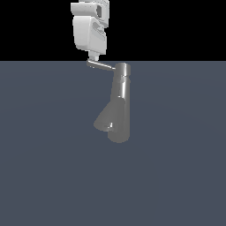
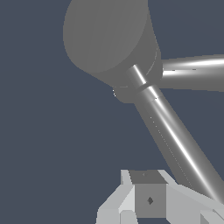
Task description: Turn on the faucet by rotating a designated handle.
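The grey metal faucet [image 1: 121,103] stands upright, its cone spout [image 1: 105,120] flaring off the lower part toward the exterior view's left. The thin handle [image 1: 102,66] sticks out of the top cap toward the exterior view's left. My gripper [image 1: 92,58] points down with its fingers together, right at the handle's outer end and seemingly touching it from above. In the wrist view the fingers [image 2: 148,200] sit beside a long shiny cylinder of the faucet [image 2: 175,135] that runs to the wide spout [image 2: 105,37]. I cannot tell handle from column there.
The faucet stands on a flat dark blue-grey floor [image 1: 48,167]. The white arm [image 1: 90,26] rises above the handle's end. Nothing else is in view.
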Action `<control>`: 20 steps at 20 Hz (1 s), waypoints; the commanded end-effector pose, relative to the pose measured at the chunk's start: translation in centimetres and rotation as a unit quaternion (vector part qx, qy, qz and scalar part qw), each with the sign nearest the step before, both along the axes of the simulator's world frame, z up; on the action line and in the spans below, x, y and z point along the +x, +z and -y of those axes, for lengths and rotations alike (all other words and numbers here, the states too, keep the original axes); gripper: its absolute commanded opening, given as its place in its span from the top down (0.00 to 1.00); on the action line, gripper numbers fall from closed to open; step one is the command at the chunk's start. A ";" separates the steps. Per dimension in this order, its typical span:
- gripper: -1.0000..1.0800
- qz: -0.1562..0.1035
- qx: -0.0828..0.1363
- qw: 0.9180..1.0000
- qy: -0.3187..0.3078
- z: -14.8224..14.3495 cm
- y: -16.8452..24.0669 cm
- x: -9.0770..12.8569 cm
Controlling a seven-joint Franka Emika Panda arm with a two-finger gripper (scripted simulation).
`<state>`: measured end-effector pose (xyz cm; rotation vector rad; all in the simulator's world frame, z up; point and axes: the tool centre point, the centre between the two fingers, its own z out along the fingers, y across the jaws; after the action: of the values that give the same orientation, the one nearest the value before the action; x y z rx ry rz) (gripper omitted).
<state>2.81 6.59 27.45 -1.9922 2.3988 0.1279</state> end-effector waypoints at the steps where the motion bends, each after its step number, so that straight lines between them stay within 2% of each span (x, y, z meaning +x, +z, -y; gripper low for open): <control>1: 1.00 -0.009 0.001 1.000 0.009 -1.3 -0.1 -1.4; 3: 1.00 -0.002 0.000 1.000 0.000 -0.1 0.1 -0.6; 20: 1.00 -0.006 0.001 1.000 0.005 2.3 1.7 -5.4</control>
<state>-1.78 4.55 29.30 -2.0036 2.3881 0.1314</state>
